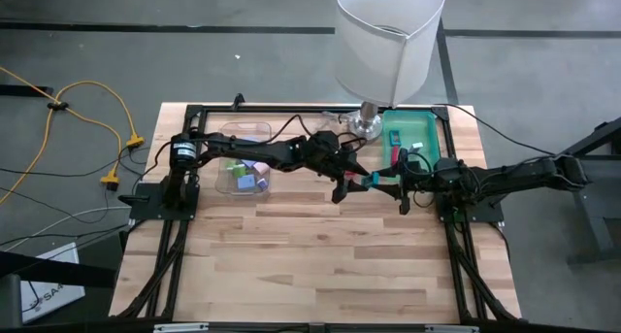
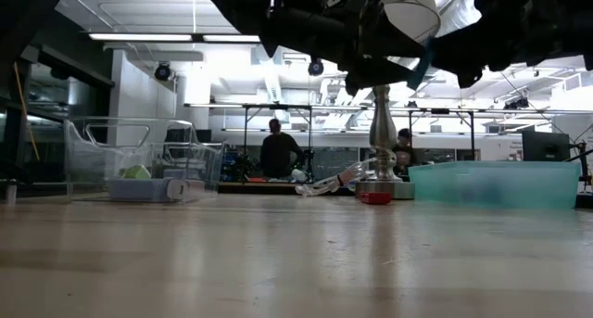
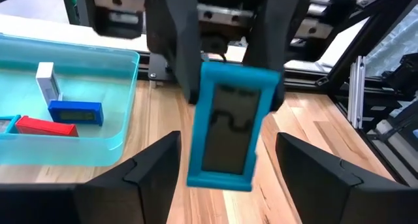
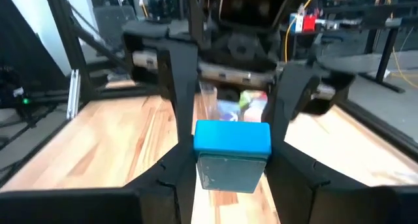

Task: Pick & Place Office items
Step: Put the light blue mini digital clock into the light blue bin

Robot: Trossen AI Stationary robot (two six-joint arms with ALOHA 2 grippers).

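Note:
A light blue block with a dark face (image 1: pixel 372 181) hangs in the air over the table's middle, between my two grippers. My right gripper (image 1: pixel 390 183) comes from the right and is shut on it. My left gripper (image 1: pixel 353 181) comes from the left and is open. In the left wrist view its fingers (image 3: pixel 153 172) stand on either side of the block's near end (image 3: pixel 222 165) without touching. More small pieces lie in the teal tray (image 1: pixel 415 137): a red one (image 3: pixel 44 127), a dark blue one (image 3: pixel 75 112) and a white one (image 3: pixel 46 80). My right gripper (image 4: pixel 232 160) pinches the light blue block by its two long sides (image 4: pixel 204 166), at the end toward the table's right. The fingers (image 4: pixel 166 185) come level from the right. The block is lifted clear, steeply tilted, with its free end between the left fingers.
A lamp with a big white shade (image 1: pixel 388 37) stands at the far edge, its metal base (image 1: pixel 366 124) beside the tray. A clear bin (image 1: pixel 245 166) with several coloured bits sits far left. A red bit (image 2: pixel 375 197) lies by the lamp base. Bare wood lies near. People sit beyond.

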